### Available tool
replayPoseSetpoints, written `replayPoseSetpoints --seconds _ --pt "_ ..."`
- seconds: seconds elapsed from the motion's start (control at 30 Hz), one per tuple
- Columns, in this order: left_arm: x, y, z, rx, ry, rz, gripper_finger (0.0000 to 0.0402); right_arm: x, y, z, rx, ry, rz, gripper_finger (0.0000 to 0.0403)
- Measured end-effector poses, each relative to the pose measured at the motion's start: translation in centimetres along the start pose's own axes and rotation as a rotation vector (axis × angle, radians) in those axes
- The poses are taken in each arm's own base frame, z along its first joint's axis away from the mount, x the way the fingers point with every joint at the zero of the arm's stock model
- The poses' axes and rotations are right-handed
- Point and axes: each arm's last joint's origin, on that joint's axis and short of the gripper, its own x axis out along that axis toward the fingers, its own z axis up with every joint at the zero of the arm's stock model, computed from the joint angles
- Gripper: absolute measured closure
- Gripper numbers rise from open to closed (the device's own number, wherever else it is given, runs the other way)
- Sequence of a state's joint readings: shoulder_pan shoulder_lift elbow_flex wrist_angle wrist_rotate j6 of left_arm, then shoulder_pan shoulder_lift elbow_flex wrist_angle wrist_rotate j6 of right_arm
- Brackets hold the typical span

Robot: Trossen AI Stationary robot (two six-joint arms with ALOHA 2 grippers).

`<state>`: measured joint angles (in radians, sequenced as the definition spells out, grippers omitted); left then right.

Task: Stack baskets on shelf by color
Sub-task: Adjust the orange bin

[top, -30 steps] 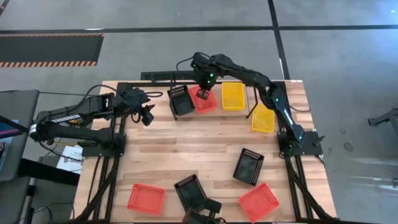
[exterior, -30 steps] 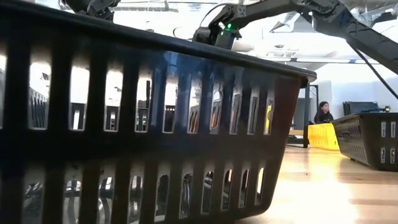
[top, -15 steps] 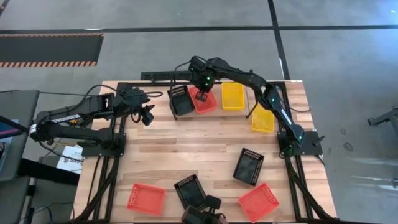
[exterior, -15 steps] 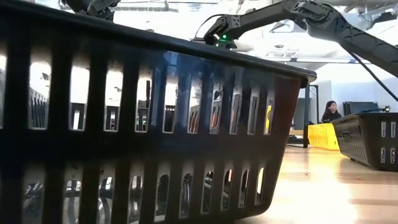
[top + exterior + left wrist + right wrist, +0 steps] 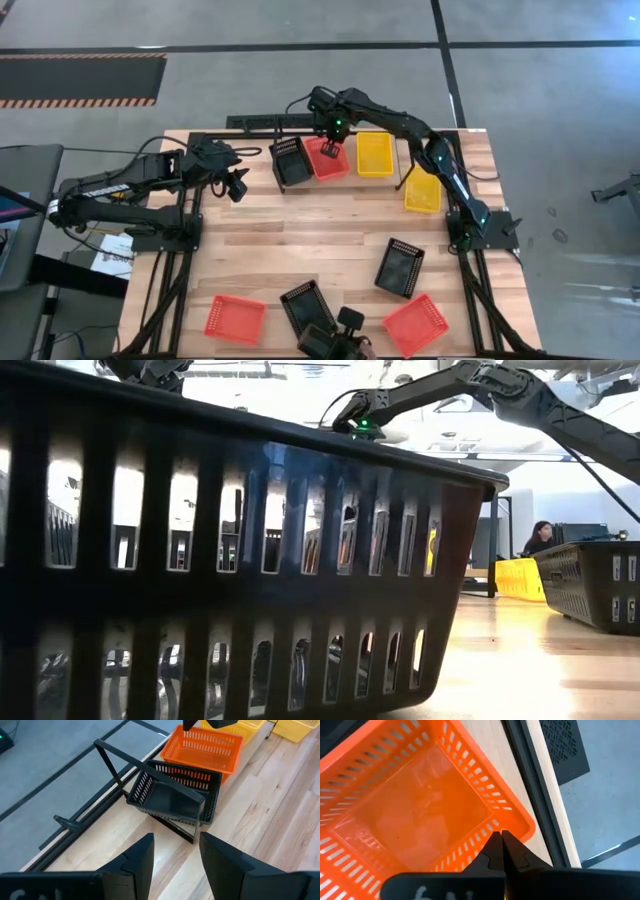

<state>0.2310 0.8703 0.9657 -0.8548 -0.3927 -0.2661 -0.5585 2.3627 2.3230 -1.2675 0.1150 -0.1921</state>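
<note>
Shifted slightly, right gripper (image 5: 333, 150) hovers, jaws closed and empty, over the red-orange basket's (image 5: 327, 160) far rim; left gripper (image 5: 238, 186) waits, jaws parted, near the surface's (image 5: 300, 230) left edge.

Black (image 5: 291, 161), red-orange (image 5: 326, 160) and yellow (image 5: 375, 153) mesh baskets sit on the pale, striped wood-plank table (image 5: 300, 245), under dark arms.

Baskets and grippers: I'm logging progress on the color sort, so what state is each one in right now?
Right gripper: shut, over the red-orange basket at the shelf.
Left gripper: open, empty, waiting at the table's left.
Red-orange basket at the shelf: upright, empty.
Black basket at the shelf: tilted against the rack.
Yellow basket at the shelf: flat, empty.
Other baskets: loose, unstacked.
</note>
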Motion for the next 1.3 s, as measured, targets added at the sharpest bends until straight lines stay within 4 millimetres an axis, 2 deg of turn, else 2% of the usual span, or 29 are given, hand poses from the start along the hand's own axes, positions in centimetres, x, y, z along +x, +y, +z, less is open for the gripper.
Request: replayPoseSetpoints --seconds 0.27,0.67,0.97,1.2,1.3 --pt "0.0 0.0 0.0 0.0 0.0 0.0 0.0255 -0.3 1.1 -0.2 -0.06 0.032 -0.003 0.0403" --pt "0.0 0.0 0.0 0.0 0.003 -0.005 0.0255 -0.2 0.0 -0.9 -0.018 0.095 -0.027 0.0403" --pt "0.0 0.0 0.0 0.001 0.005 -0.007 0.0255 -0.4 0.3 -1.9 -0.01 0.202 -0.011 0.0403" --pt "0.0 0.0 0.0 0.001 0.006 -0.008 0.0255 -0.5 0.6 -1.8 -0.037 0.208 -0.084 0.0403" --pt "0.0 0.0 0.0 0.001 0.006 -0.008 0.0255 -1.1 1.3 -1.7 -0.056 0.187 -0.084 0.0403"
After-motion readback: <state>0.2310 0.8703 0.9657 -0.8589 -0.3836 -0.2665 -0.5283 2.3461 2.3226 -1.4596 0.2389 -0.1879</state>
